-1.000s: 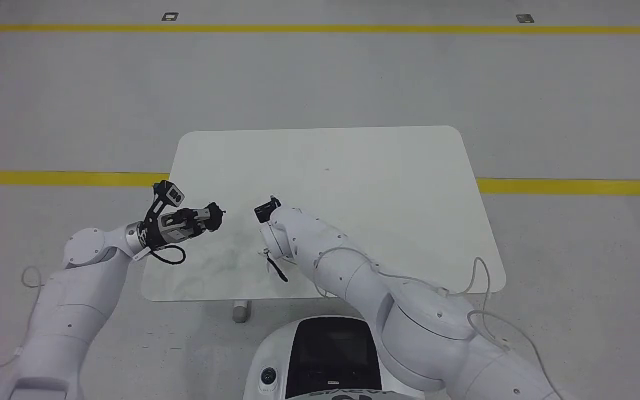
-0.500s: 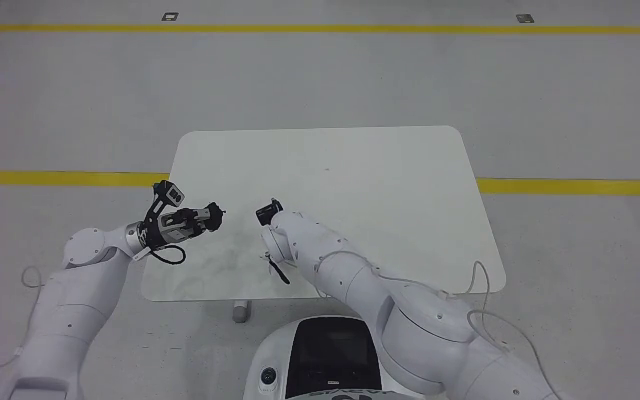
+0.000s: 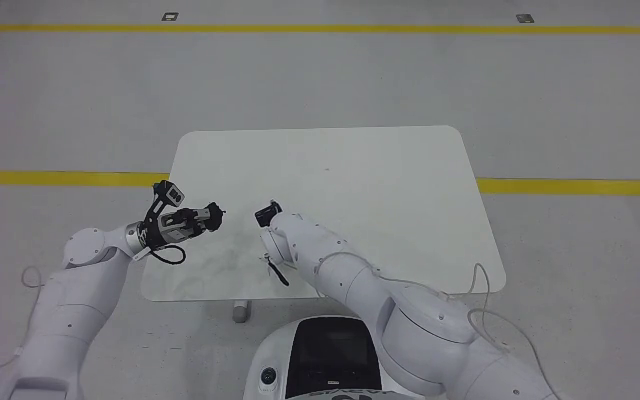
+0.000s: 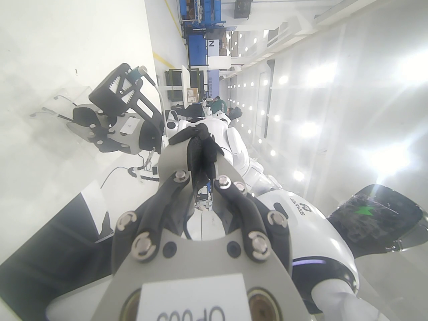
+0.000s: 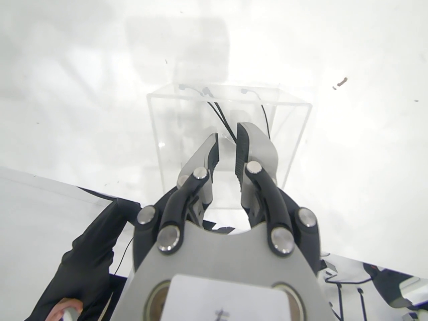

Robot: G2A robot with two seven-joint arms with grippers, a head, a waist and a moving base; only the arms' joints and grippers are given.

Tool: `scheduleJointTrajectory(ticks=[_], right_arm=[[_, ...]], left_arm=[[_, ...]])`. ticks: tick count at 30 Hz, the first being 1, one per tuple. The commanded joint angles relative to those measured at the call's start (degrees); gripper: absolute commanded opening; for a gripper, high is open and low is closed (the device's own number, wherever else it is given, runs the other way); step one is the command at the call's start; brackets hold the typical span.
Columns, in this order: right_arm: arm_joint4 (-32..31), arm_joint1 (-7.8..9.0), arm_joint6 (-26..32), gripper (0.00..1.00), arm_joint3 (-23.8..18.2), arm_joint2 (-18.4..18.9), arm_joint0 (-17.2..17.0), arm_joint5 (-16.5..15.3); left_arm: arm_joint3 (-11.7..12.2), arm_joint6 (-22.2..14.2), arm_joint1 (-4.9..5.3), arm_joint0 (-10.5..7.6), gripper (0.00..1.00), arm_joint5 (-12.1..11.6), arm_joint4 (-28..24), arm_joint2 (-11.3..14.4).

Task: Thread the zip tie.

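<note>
A clear plastic box (image 5: 291,141) stands on the white table (image 3: 400,190) near its front edge and holds several black zip ties (image 5: 219,110). My right gripper (image 5: 227,140) reaches down into the box. Its fingers are a narrow gap apart, with one tie's strap running between the tips. My left gripper (image 4: 200,155) hovers above the table's left edge (image 3: 214,216), level with the right wrist, and is shut on a black zip tie (image 4: 200,135) that sticks out past its tips. The box (image 4: 67,96) also appears in the left wrist view, beyond the right arm.
Small dark specks (image 5: 341,83) lie on the table past the box. The table's far and right parts (image 3: 420,170) are bare white surface. A yellow floor line (image 3: 540,186) runs behind the table.
My right arm has edged slightly toward the table's front edge over the box. My left arm has kept still with its zip tie.
</note>
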Motion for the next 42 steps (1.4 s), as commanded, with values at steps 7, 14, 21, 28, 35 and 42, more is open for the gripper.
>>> scheduleJointTrajectory(ticks=[7, 14, 21, 28, 35, 42], right_arm=[[-0.2, 0.11, 1.0, 0.1, -1.1, -0.2, -0.1, 0.0], [-0.6, 0.17, -0.1, 0.1, -0.4, -0.2, 0.0, 0.0], [-1.8, 0.05, -0.5, 0.09, 0.0, 0.1, -0.2, 0.0], [-3.5, 0.0, -1.0, 0.11, 0.1, 0.7, -0.4, 0.0], [-4.9, -0.05, -0.3, 0.13, 0.1, 1.5, -0.9, 0.0], [-6.0, -0.04, -0.2, 0.13, -0.3, 2.7, -1.1, 0.0]], left_arm=[[0.0, 0.0, 0.0, 0.0, 0.0, 0.0, 0.0, 0.0], [0.0, 0.0, 0.0, 0.0, 0.0, 0.0, 0.0, 0.0], [0.0, 0.0, 0.0, 0.0, 0.0, 0.0, 0.0, 0.0], [0.0, 0.0, 0.0, 0.0, 0.0, 0.0, 0.0, 0.0], [0.0, 0.0, 0.0, 0.0, 0.0, 0.0, 0.0, 0.0], [0.0, 0.0, 0.0, 0.0, 0.0, 0.0, 0.0, 0.0]])
